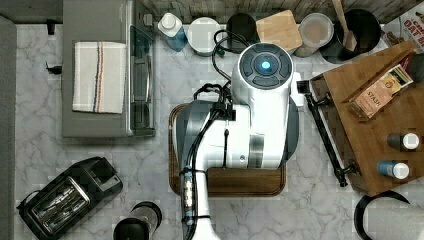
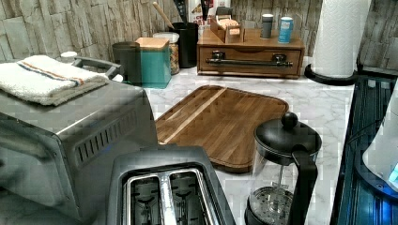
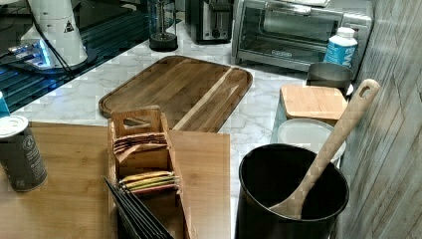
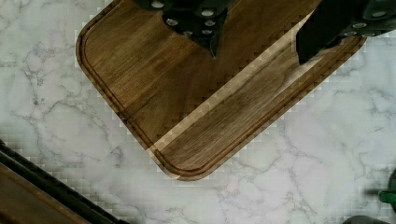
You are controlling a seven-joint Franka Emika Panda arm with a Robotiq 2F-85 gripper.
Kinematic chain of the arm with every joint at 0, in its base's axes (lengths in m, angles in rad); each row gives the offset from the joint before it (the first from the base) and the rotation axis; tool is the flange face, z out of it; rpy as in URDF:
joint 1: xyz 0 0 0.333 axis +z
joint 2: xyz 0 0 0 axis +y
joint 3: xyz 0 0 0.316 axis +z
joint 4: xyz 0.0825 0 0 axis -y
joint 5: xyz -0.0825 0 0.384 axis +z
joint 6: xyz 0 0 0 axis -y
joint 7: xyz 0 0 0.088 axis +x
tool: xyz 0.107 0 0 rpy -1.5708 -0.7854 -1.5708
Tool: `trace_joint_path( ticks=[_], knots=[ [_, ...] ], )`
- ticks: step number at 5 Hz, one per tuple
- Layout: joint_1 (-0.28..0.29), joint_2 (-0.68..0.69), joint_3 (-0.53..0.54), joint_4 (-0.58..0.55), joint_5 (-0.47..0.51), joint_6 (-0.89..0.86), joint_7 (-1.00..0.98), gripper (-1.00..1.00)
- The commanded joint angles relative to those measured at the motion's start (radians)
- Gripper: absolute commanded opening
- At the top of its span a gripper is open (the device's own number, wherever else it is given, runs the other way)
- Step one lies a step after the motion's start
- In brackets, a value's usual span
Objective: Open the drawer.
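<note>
While the gripper (image 4: 257, 51) hangs with jaws apart above the serving board (image 4: 187, 93), the shut drawer (image 2: 249, 60) looks rigid, best pulled by its thin, probably slick bar handle (image 2: 248, 61).

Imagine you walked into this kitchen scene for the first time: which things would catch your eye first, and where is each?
The big white robot arm dominates the top view, hanging over the dark rounded-corner wooden serving board at the middle of the marble counter. In the left view, the wide brown wooden drawer with its long black bar handle sits closed against the back wall, bottles on top. In the wrist view, the open gripper hovers above the board.
</note>
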Motion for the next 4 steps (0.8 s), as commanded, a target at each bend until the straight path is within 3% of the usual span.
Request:
trace_joint_path(
  ticks=[1,2,4],
  knots=[
    [0.000,0.000,0.000,0.000,-0.003,0.000,-0.001,1.00],
    [0.000,0.000,0.000,0.000,-0.003,0.000,-0.001,1.00],
    [-0.025,-0.102,-0.005,-0.168,0.008,0.083,-0.325,1.00]
  ],
)
